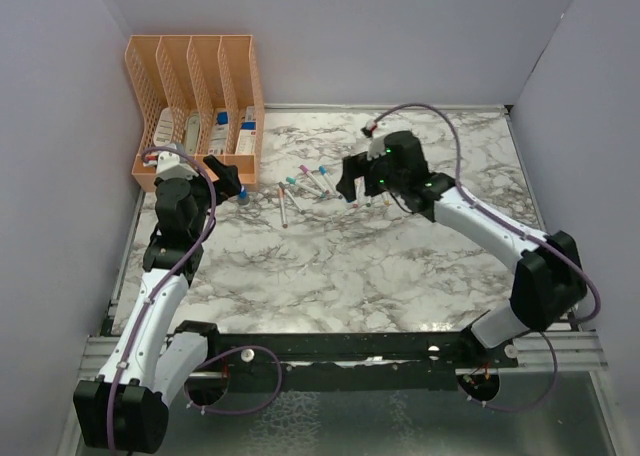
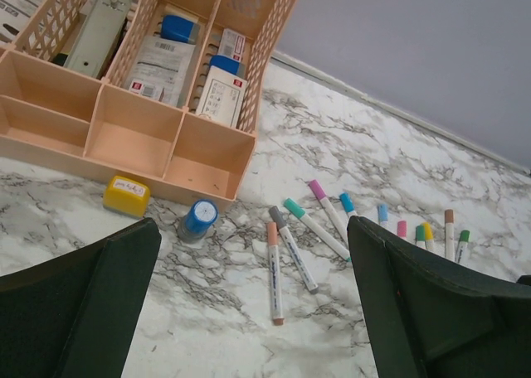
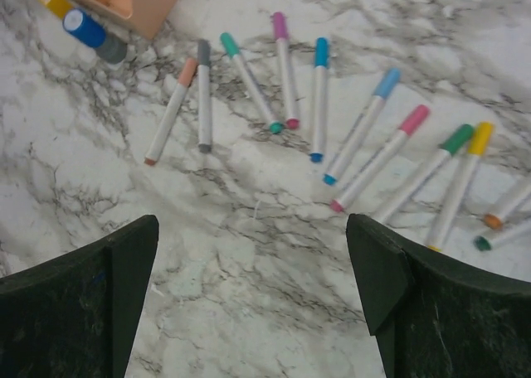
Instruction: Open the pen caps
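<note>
The pens (image 3: 319,96) are spread in a fan on the marbled tabletop (image 3: 249,295), with all the pen caps (image 3: 414,118) seated (none pulled off). The right hand (image 3: 251,229) is held above them, fingers wide apart and empty. The left hand (image 2: 251,254) is likewise spread, near the orange organiser (image 2: 133,138).

No words can be read here. The yellow block (image 2: 126,195) has a white label with writing too tiny to read. The boxes (image 2: 222,92) in the orange rack (image 2: 133,138) have blurry print too.
</note>
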Action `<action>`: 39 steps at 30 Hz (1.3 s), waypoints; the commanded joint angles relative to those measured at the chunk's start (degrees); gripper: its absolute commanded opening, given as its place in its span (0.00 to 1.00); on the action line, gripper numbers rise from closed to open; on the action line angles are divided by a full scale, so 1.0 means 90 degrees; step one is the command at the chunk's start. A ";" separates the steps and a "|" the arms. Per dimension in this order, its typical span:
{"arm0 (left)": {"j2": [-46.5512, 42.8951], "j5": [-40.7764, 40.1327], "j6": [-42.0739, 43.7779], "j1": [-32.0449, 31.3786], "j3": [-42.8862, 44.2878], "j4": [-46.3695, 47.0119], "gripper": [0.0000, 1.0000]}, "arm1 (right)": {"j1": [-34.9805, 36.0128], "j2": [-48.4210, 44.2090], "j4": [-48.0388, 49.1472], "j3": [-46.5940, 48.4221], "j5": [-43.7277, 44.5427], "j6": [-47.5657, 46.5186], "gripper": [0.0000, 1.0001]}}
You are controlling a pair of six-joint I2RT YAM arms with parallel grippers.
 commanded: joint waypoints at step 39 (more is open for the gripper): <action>-0.0367 -0.0768 0.0315 0.0010 -0.0159 -0.0992 0.99 | 0.2726 0.5861 -0.2084 0.5205 0.1958 0.0555 0.48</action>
